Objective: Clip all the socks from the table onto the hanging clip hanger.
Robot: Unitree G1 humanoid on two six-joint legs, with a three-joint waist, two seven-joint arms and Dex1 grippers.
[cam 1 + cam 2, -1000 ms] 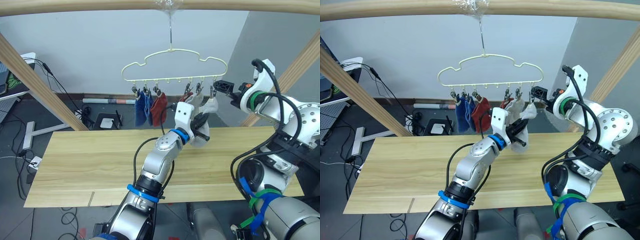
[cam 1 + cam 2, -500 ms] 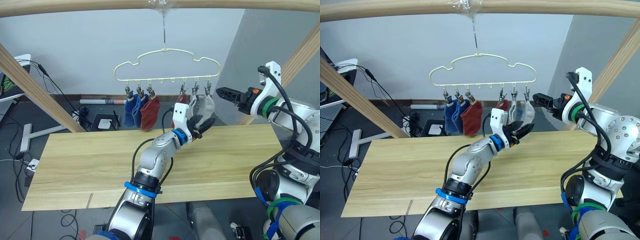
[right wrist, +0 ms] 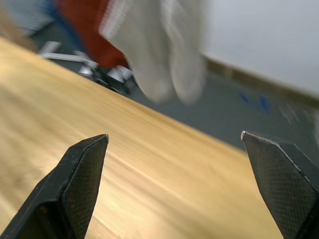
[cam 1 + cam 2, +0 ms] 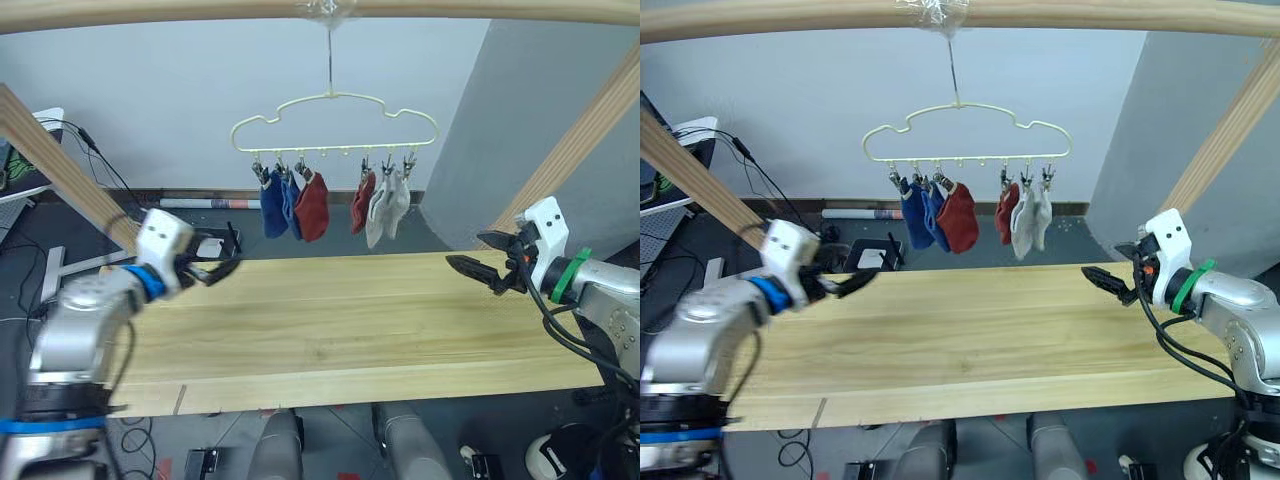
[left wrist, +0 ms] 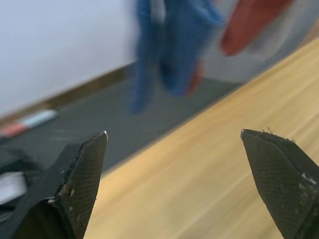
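Observation:
The pale yellow clip hanger (image 4: pixel 335 118) hangs by its hook from the top pole. Clipped along its bar are two blue socks (image 4: pixel 272 205), a rust red sock (image 4: pixel 312 205), another red one (image 4: pixel 362 200) and two light grey socks (image 4: pixel 386 206). Every sock I see hangs free above the far edge of the table (image 4: pixel 330 320). My left gripper (image 4: pixel 216 269) is open and holds nothing, low over the table's left end. My right gripper (image 4: pixel 466 267) is open and holds nothing over the table's right end. The left wrist view shows the blue socks (image 5: pixel 184 40), the right wrist view the grey ones (image 3: pixel 169 45).
Slanted wooden frame poles stand at the left (image 4: pixel 60 160) and right (image 4: pixel 580 140), with a top pole (image 4: pixel 150 10) overhead. Cables and a small dark device (image 4: pixel 215 245) lie on the floor behind the table.
My left gripper opened off the grey sock and swung away to the table's left end. My right gripper dropped from the clips to the table's right end. The grey sock stays clipped.

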